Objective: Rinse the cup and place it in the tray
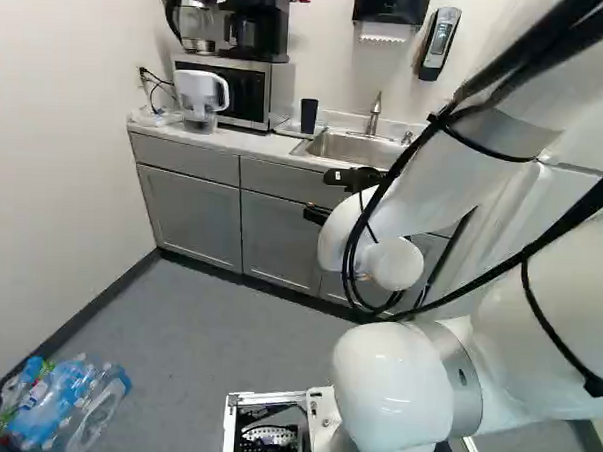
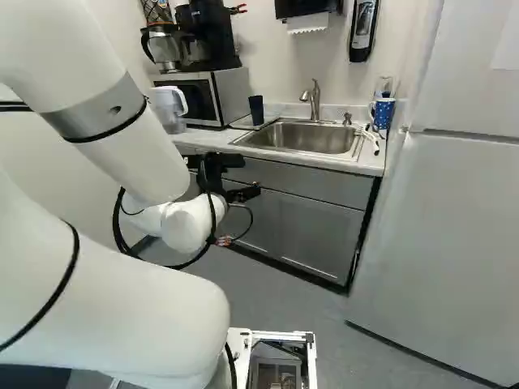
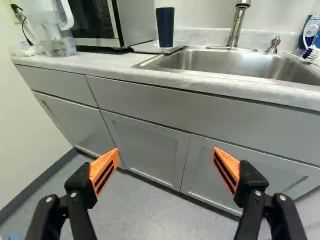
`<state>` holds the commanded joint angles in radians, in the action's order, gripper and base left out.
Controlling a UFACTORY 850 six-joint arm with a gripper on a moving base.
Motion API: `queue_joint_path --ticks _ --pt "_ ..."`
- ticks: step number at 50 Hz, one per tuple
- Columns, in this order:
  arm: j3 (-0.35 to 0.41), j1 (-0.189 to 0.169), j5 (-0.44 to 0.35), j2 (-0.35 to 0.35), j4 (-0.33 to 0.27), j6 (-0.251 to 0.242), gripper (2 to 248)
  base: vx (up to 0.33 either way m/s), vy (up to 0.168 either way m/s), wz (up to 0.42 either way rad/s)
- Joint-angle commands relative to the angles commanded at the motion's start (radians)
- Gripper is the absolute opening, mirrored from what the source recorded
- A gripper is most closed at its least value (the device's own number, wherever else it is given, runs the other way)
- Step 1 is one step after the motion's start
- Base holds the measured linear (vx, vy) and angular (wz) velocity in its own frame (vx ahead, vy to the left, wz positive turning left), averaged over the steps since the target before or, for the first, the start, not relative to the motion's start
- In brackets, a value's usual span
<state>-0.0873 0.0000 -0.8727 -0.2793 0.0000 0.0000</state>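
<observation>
The gripper (image 2: 250, 176) is hovering in front of the cabinets (image 3: 145, 147), its fingers standing wide apart and gripping nothing. The dark cup (image 3: 165, 27) is standing upright on the tray (image 3: 145, 47), between the microwave (image 3: 136, 22) and the sink (image 3: 225, 62). The faucet (image 3: 237, 27) is rising behind the sink.

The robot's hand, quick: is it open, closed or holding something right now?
Hand: open, its orange pads wide apart, holding nothing.
</observation>
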Motion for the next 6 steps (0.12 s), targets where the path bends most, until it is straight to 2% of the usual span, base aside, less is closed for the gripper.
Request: queue_joint_path --ticks 6 --pt "0.000 0.000 0.000 0.000 0.000 0.000 247 0.000 0.000 0.000"
